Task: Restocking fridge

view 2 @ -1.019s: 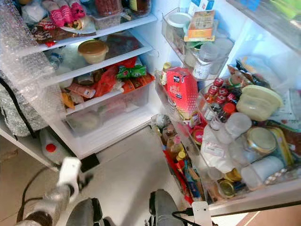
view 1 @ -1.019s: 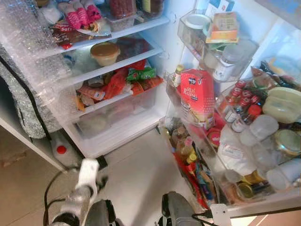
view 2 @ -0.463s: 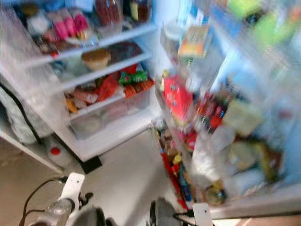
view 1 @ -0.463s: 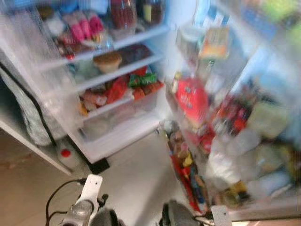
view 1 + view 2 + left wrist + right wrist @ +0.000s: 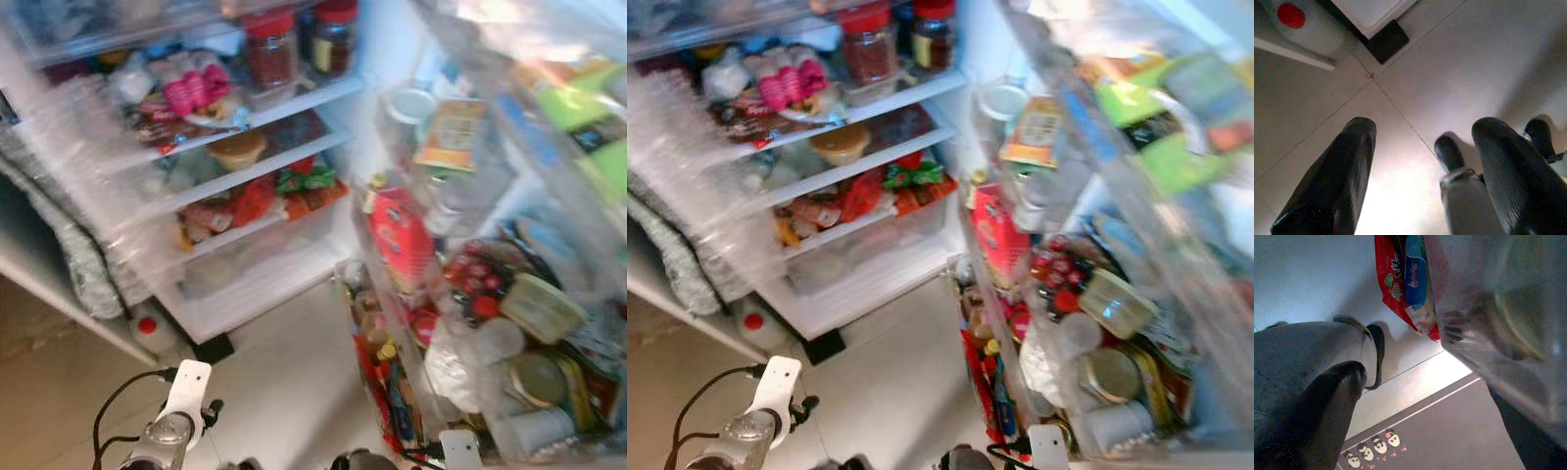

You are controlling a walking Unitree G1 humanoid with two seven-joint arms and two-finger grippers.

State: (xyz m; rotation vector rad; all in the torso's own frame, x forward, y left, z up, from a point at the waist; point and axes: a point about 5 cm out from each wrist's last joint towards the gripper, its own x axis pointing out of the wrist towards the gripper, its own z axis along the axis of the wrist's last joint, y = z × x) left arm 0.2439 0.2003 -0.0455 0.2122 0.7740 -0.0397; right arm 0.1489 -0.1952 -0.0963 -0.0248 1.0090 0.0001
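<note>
The open white fridge (image 5: 257, 294) stands before the robot, its shelves crowded and its door swung out on the right, the head views slightly blurred. On an upper shelf two red-lidded glass jars (image 5: 271, 46) stand side by side next to a pink-and-white wrapped bundle (image 5: 193, 90); on the shelf beneath sits a tan lidded plastic tub (image 5: 236, 150), and lower still red and green snack packets (image 5: 291, 186) lie heaped above a clear plastic drawer (image 5: 250, 257). The door racks hold a red-and-white paper bag (image 5: 400, 240), a cluster of small red-capped bottles (image 5: 470, 278), a pale green lidded container (image 5: 535, 306) and a gold-lidded jar (image 5: 534, 378), with packets and bottles packed in the lowest rack. A white plastic jug with a red cap (image 5: 149, 328) stands on the tiled floor (image 5: 284, 392) just beside the fridge's left corner. The left arm (image 5: 174, 425) hangs low near the floor, and its wrist view shows the left gripper (image 5: 1422, 181) with its two black fingers (image 5: 1334, 181) spread wide apart, holding nothing, above the tiles. In the right wrist view both black fingers (image 5: 1327, 416) of the right gripper show near a red-and-blue packet (image 5: 1405, 279), spread wide apart.
</note>
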